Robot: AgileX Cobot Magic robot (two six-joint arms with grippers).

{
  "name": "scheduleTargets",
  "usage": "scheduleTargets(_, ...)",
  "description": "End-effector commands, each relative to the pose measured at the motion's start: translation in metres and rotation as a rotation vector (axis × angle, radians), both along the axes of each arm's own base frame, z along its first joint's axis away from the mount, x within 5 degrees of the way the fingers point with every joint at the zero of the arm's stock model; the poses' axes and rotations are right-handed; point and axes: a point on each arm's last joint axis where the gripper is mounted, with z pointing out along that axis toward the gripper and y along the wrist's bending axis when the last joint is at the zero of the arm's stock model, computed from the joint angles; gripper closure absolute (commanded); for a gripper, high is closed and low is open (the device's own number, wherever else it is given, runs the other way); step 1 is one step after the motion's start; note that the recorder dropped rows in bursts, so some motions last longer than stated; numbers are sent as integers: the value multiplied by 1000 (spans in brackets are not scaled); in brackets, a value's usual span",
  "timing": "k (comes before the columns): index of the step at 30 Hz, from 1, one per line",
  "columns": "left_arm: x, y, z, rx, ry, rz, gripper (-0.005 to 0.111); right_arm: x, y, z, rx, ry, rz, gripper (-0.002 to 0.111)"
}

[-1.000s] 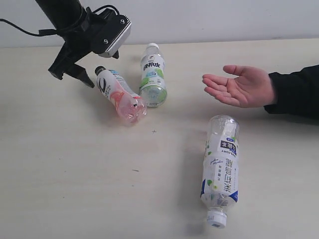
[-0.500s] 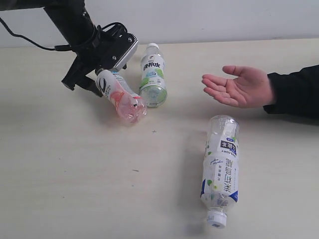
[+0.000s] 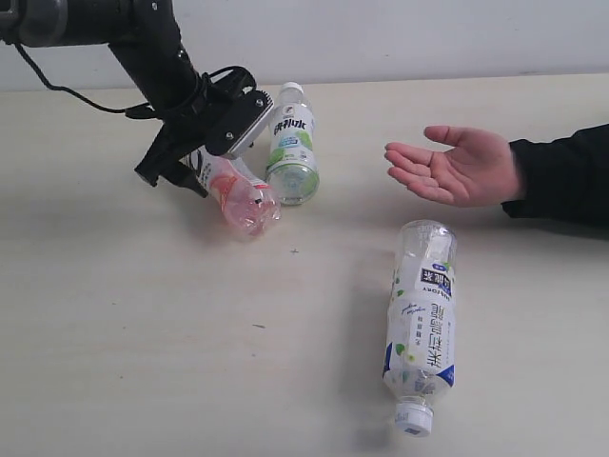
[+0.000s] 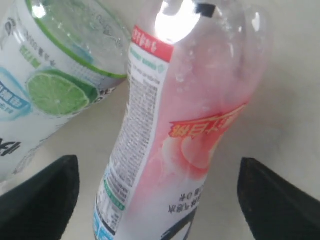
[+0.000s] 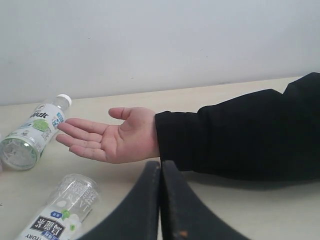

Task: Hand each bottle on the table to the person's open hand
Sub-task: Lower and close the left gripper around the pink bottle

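Note:
Three bottles lie on the table (image 3: 133, 333). A pink-tinted bottle (image 3: 240, 197) lies at the back left, its cap end hidden under my left gripper (image 3: 179, 173). That gripper is open and straddles the bottle's upper body. In the left wrist view the pink bottle (image 4: 195, 115) lies between the two dark fingers (image 4: 42, 195), with a gap on each side. A green-label bottle (image 3: 291, 143) lies right beside it. A blue-label bottle (image 3: 422, 324) lies at the front right. The person's open hand (image 3: 455, 167) waits palm up at the right. My right gripper (image 5: 160, 165) is shut and empty, well away from the sleeve.
A black sleeve (image 3: 566, 176) comes in from the right edge. A pale wall (image 3: 400, 38) runs behind the table's far edge. The right wrist view also takes in the hand (image 5: 112, 137), the green-label bottle (image 5: 30, 135) and the blue-label bottle (image 5: 60, 215).
My left gripper has come down and to the right, from above the pink bottle's cap to around its upper body. The bottles and the hand have stayed put.

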Motion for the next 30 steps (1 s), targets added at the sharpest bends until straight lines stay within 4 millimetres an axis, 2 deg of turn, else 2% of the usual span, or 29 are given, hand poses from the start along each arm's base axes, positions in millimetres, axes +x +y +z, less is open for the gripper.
scheduleTargets(1, 1, -5, -8, -5, 6, -6, 25, 0, 0, -1, 3, -6, -6, 108)
scheduleTargets(6, 4, -5, -20, 3, 6, -5, 25, 0, 0, -1, 3, -6, -6, 108)
scheduleTargets(11, 5, -6, -23, 2, 5, -1, 25, 0, 0, -1, 3, -6, -6, 108)
scheduleTargets(18, 4, -6, -25, 5, 13, -2, 41, 0, 0, -1, 3, -6, -6, 108)
scheduleTargets(25, 4, -5, -25, 3, 24, 21, 43, 0, 0, -1, 3, -6, -6, 108)
scheduleTargets(28, 2, -5, -26, 10, 45, 20, 54, 0, 0, -1, 3, -6, -6, 108)
scheduleTargets(30, 0, -4, -26, 22, 74, 15, 67, 0, 0, -1, 3, -6, -6, 108)
